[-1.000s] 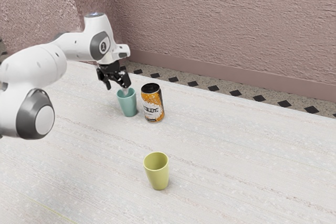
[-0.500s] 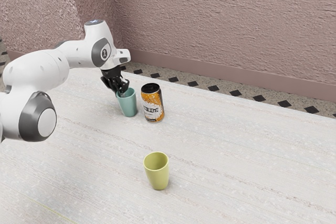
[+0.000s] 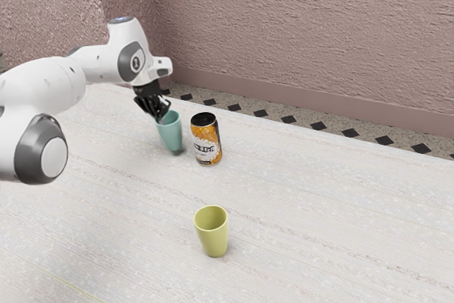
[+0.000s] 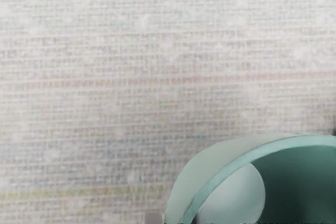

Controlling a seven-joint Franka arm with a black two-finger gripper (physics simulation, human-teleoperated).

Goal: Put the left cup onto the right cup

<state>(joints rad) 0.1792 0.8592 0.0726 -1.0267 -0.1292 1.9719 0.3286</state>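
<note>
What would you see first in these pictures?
A robot's black claw pinches the rim of a tilted teal plastic cup, right beside an orange drink can. A yellow-green plastic cup stands alone nearer the camera on the pale table.

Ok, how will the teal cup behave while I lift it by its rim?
Probably stiff: the teal cup shows no dent where the gripper pinches one side of the rim. It hangs tilted, so it may pivot in the pinch. Its smooth wall looks slippery, and the can stands close beside it, so a swing could knock that.
</note>
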